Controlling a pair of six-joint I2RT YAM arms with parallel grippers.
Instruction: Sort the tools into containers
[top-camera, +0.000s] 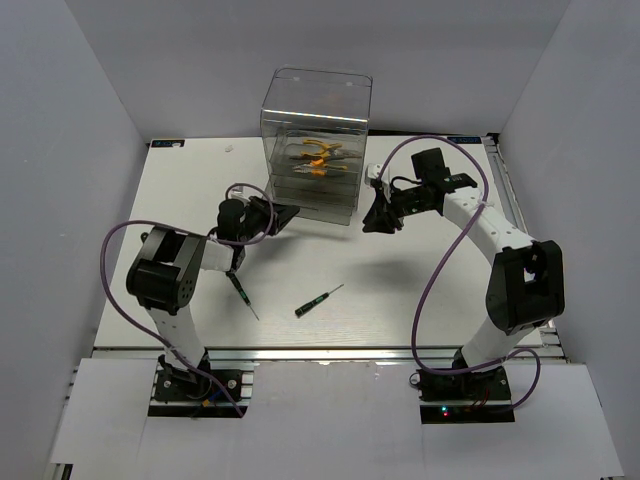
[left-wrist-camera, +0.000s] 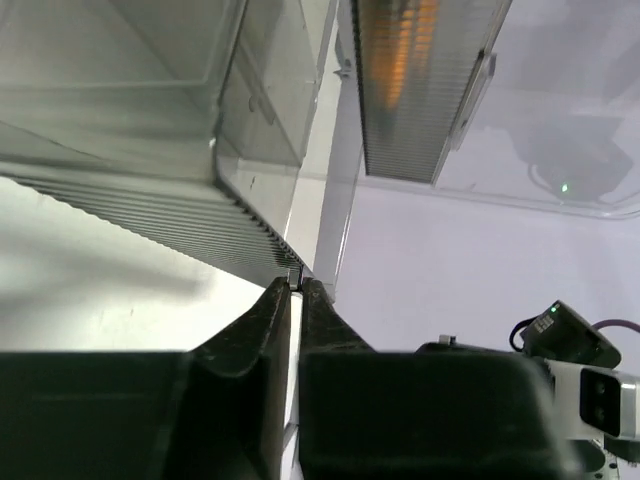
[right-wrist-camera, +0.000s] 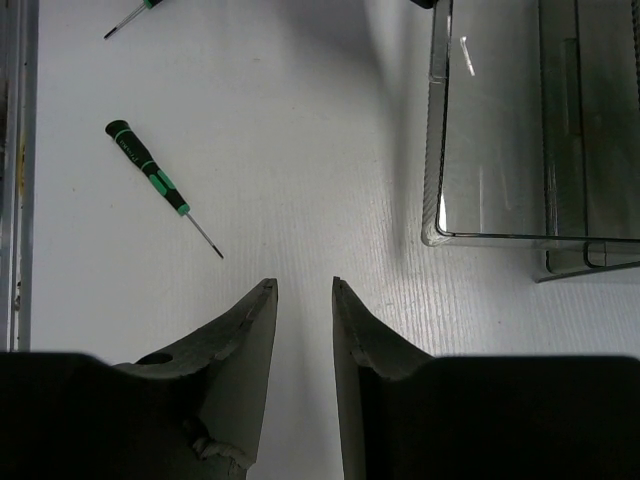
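Observation:
The tall clear box of drawers stands at the back middle, with orange-handled pliers inside; they glow orange in the left wrist view. My left gripper is at the box's lower left corner, its jaws nearly shut and pinching a thin clear lip of a ribbed drawer front. My right gripper hangs open and empty over the table, right of the box. Two black-green screwdrivers lie on the table: one in the middle, one by the left arm.
The clear box stands just left of my right gripper. White walls enclose the table on the left, back and right. Purple cables loop off both arms.

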